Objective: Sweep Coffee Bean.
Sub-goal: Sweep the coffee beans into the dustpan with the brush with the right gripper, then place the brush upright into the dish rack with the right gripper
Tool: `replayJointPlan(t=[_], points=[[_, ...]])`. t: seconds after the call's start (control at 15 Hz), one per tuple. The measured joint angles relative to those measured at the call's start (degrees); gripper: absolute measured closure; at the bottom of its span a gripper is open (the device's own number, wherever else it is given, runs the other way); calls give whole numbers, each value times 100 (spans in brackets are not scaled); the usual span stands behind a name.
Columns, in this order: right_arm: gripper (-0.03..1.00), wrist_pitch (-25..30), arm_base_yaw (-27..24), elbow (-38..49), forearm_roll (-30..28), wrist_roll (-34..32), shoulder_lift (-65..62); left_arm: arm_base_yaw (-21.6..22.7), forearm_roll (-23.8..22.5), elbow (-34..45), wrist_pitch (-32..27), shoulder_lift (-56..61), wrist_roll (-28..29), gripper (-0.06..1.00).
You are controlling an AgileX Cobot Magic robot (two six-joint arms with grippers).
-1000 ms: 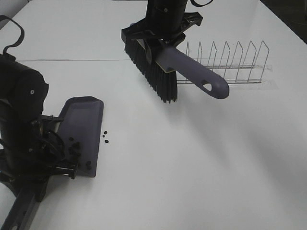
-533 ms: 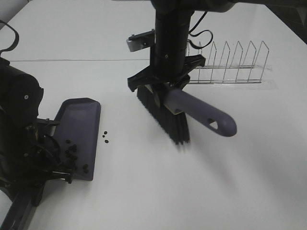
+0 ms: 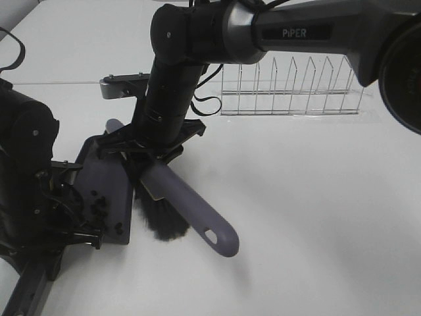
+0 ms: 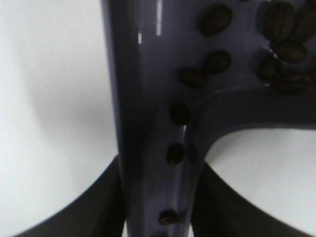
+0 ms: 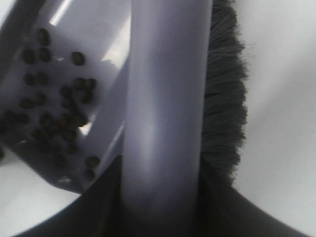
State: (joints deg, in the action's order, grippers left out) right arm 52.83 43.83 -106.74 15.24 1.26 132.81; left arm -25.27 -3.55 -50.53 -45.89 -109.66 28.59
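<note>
**Nearly done: brush at the dustpan's lip**

At the left, the left gripper [image 4: 158, 217] is clamped narrow on the stem of a glossy purple-grey plastic dustpan [image 3: 110, 178] that rests on the white counter [image 3: 316, 217]. The coffee beans [image 5: 52, 123], small matte dark ovals, lie clustered inside the pan near its handle end, with a few strung along the handle channel. Just right of the pan's open lip, the brush [image 3: 191, 214] has its soft black bristles pressed and splayed on the counter. Its handle is smooth, rounded purple plastic with a hanging hole at the end. The right gripper [image 3: 154, 153] is closed around that handle close to the head. Further right, a thin wire dish rack [image 3: 289, 89] stands well apart.

I judge the sweeping stroke to be at its end. The next move calls for a short push over the lip, then a lift to check for strays hidden under the bristles.
</note>
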Motion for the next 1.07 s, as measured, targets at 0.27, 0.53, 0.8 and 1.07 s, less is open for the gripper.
replayJointPlan(t=[0.27,0.53,0.8,1.07], points=[[60,-138,6,-69,773,395,-40,0,0,0,46,11,0,60],[60,-201,6,-149,-739,-172,-619,0,-6,0,138,17,-6,60],[60,533,6,-149,-3111,-1094,-1404,0,-17,0,201,29,-17,60],[60,1157,-252,-149,-3392,-1157,-1599,0,-29,-86,430,34,-17,60]])
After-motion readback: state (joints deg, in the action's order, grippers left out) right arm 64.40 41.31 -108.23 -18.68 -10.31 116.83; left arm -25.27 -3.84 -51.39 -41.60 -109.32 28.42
